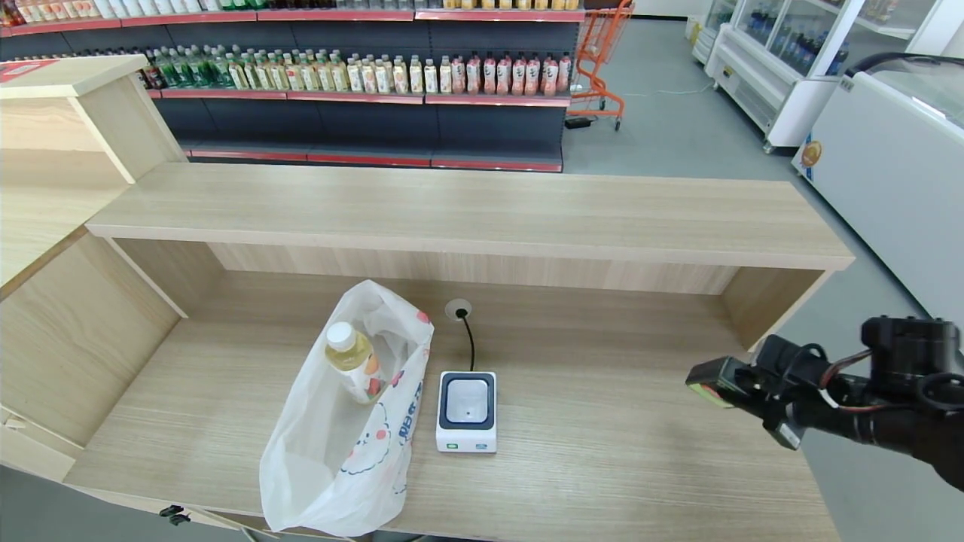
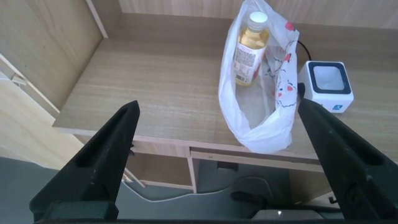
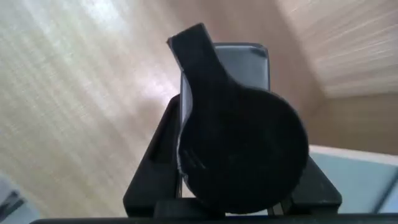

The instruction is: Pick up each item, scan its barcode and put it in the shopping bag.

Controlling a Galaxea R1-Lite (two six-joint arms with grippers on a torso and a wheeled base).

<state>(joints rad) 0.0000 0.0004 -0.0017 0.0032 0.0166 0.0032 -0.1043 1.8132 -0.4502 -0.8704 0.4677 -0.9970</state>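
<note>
A white printed shopping bag [image 1: 339,452] lies open on the lower counter with a yellow-drink bottle [image 1: 350,357] inside. A white barcode scanner [image 1: 467,410] stands just to its right, window up. My right gripper [image 1: 721,382] hangs over the counter's right end, shut on a small dark item [image 1: 708,384] with a red and green face. In the right wrist view that item is a dark rounded shape [image 3: 242,143]. My left gripper [image 2: 217,168] is open off the counter's front edge, with the bag [image 2: 273,127], bottle [image 2: 250,46] and scanner [image 2: 328,84] beyond it.
A raised wooden shelf [image 1: 467,211] runs along the back of the counter, with side walls at both ends. The scanner's black cable [image 1: 471,339] runs to a hole in the counter. Drink shelves, freezers and an orange cart stand in the shop behind.
</note>
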